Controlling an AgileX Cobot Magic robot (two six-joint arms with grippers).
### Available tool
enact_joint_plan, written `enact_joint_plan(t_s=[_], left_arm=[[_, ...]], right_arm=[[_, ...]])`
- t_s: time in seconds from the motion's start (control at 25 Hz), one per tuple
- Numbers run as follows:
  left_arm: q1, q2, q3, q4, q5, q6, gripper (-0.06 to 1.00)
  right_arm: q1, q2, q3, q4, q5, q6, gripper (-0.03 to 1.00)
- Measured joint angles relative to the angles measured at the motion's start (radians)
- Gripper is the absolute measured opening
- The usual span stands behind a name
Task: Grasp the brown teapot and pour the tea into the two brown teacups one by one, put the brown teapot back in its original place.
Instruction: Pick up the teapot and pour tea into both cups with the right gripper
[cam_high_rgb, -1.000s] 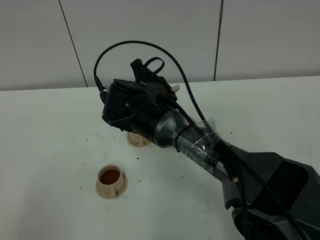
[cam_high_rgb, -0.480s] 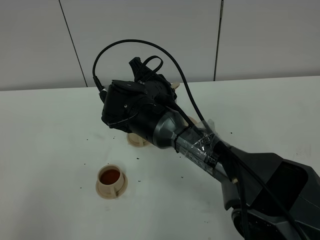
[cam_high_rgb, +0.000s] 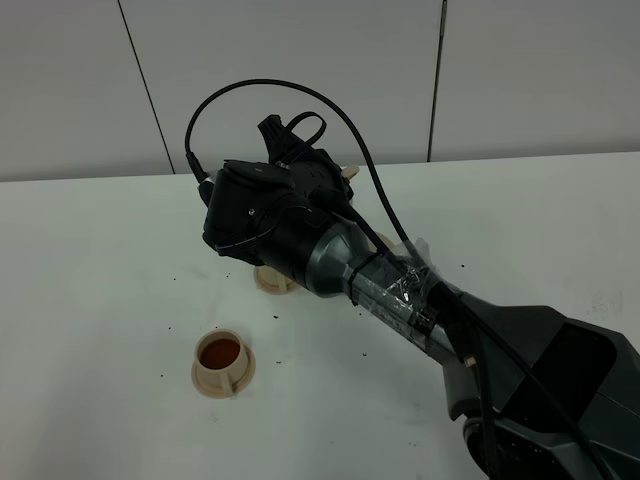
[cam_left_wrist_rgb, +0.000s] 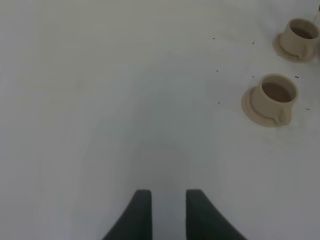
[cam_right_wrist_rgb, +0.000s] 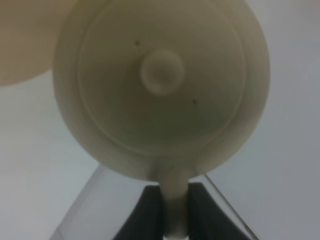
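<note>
The right gripper (cam_right_wrist_rgb: 175, 200) was clamped on the loop handle of the brown teapot (cam_right_wrist_rgb: 162, 85), which sat at the exterior view's upper middle, mostly hidden by the arm. On the table (cam_high_rgb: 100, 250), a teacup (cam_high_rgb: 222, 362) holding tea stood lower left. A 2nd teacup (cam_high_rgb: 272, 280) sat partly under the arm. The left gripper (cam_left_wrist_rgb: 164, 200) was barely parted and empty.

Matt tan pottery, smooth white table (cam_left_wrist_rgb: 90, 90).
Teapot (cam_right_wrist_rgb: 160, 85) and cups (cam_left_wrist_rgb: 274, 97) look like dull, smooth ceramic; the right arm (cam_high_rgb: 250, 205) is black semi-gloss plastic, bound with shiny clear tape (cam_high_rgb: 395, 285).
</note>
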Motion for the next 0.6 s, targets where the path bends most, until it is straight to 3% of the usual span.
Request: enact_joint_plan(t_s=[0.6], left_arm=[[0.0,0.0,0.0,0.0,0.0,0.0,0.24]], right_arm=[[0.0,0.0,0.0,0.003,-0.001,0.001,0.1]])
